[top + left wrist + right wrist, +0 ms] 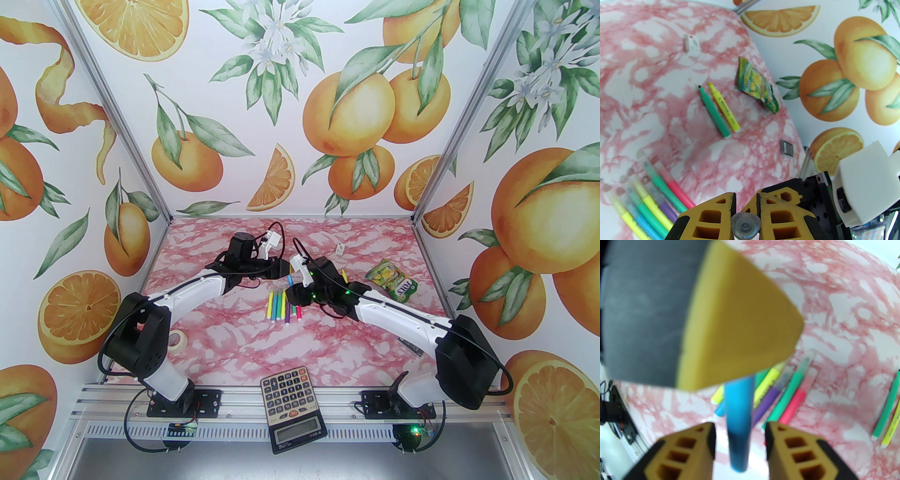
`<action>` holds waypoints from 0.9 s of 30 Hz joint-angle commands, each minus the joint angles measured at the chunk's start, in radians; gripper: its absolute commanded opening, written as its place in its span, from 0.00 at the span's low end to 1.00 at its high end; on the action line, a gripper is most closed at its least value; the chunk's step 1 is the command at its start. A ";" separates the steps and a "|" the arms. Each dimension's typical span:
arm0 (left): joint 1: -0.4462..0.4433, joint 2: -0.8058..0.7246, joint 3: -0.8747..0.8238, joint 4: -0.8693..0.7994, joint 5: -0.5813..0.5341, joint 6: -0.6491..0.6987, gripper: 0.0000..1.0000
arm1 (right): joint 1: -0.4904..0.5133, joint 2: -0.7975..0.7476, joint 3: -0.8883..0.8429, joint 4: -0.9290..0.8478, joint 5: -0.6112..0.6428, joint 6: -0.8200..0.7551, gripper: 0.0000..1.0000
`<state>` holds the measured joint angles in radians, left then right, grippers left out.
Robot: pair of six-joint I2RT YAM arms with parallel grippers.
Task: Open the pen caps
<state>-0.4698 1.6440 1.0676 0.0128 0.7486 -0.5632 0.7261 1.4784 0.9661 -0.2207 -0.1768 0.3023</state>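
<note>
From above, the left arm (187,290) and the right arm (398,314) meet over the middle of the pink marbled desk (225,347). A short blue felt-tip pen (289,281) stands between them. Just nearer lies a row of coloured felt-tip pens (281,308). A green-yellow snack pouch (391,281) sits to the right, and a grey calculator (293,405) lies at the near edge.

In the left wrist view, the left hand (745,198) is pressed together, pinching a clear plastic pen cap (745,226) that is seen end-on. Beyond it, a green uncapped pen (714,112) and a yellow uncapped pen (724,107) lie side by side near the pouch.

In the right wrist view, the right hand (739,427) is spread. Its yellow fingers (787,446) stand clear of the blue barrel on both sides. The barrel's upper end disappears behind the left hand's blurred finger.
</note>
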 commanded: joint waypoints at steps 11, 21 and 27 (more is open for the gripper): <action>0.000 -0.026 0.014 0.096 0.091 -0.057 0.05 | 0.005 0.005 0.000 0.066 -0.022 0.000 0.40; 0.002 -0.028 0.009 0.112 0.081 -0.067 0.02 | 0.005 -0.016 -0.009 0.060 -0.030 0.000 0.23; 0.024 -0.050 0.003 0.117 0.030 -0.081 0.00 | 0.004 -0.048 -0.044 0.028 -0.030 -0.022 0.10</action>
<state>-0.4667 1.6413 1.0676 0.0860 0.8169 -0.6300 0.7246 1.4673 0.9527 -0.1761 -0.1883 0.3058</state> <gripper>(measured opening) 0.176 0.183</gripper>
